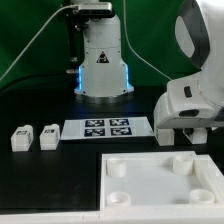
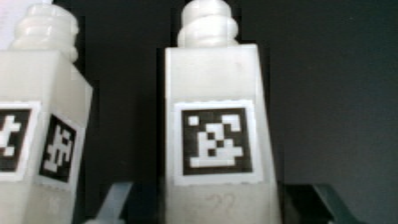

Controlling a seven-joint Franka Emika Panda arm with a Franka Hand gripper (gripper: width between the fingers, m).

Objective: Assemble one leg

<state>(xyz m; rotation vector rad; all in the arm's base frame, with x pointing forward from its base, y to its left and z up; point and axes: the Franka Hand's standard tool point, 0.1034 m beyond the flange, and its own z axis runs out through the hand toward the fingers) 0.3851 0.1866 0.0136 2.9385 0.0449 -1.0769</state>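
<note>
In the wrist view a white leg [image 2: 217, 110] with a black-and-white tag on its face and a knobbed end lies between my fingers. My gripper [image 2: 217, 203] is closed, with one finger [image 2: 121, 197] against each side of this leg. A second leg [image 2: 39, 110] lies close beside it. In the exterior view my gripper [image 1: 186, 134] hangs low over the table at the exterior view's right and hides part of these legs. Two more legs [image 1: 20, 139] [image 1: 48, 136] stand at the exterior view's left.
The marker board [image 1: 108, 128] lies in the middle of the black table. A big flat white panel [image 1: 150, 188] with round corner sockets lies at the front. The robot base [image 1: 103, 70] stands at the back.
</note>
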